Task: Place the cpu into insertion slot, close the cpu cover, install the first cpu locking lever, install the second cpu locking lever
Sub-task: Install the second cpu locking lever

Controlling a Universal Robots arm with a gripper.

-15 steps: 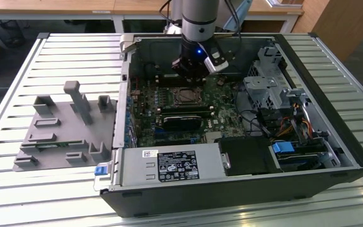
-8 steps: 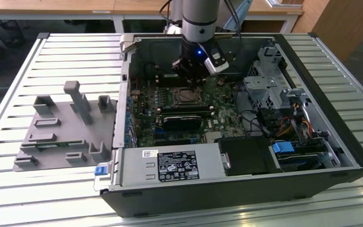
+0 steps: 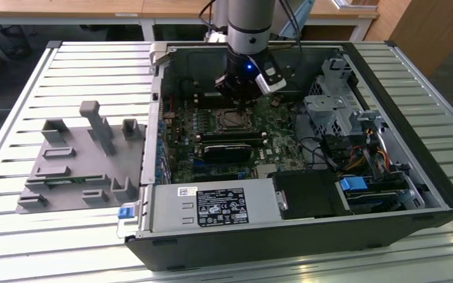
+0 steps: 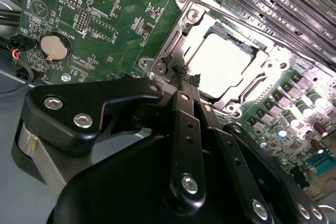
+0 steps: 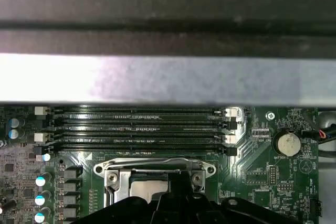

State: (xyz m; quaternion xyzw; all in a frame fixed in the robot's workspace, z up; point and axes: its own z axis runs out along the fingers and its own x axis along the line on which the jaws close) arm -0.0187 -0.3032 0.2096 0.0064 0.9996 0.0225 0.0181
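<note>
a lab or workshop. an opened computer case (image 3: 289, 236) lies on a slatted metal workbench (image 3: 45, 236) beside a grey fixture block (image 3: 69, 171). wooden desks (image 3: 69, 9) stand behind it.

You see a green circuit board (image 4: 105, 30) speckled with tiny pale parts; on it, the chip (image 4: 223, 64) shows a pale silver face inside a shiny silver cover (image 4: 176, 51). The gripper (image 4: 181, 77) beside the chip is matte black with silver screw heads. Beyond the chip run long black memory slots (image 5: 136, 129) with white end clips.
</note>
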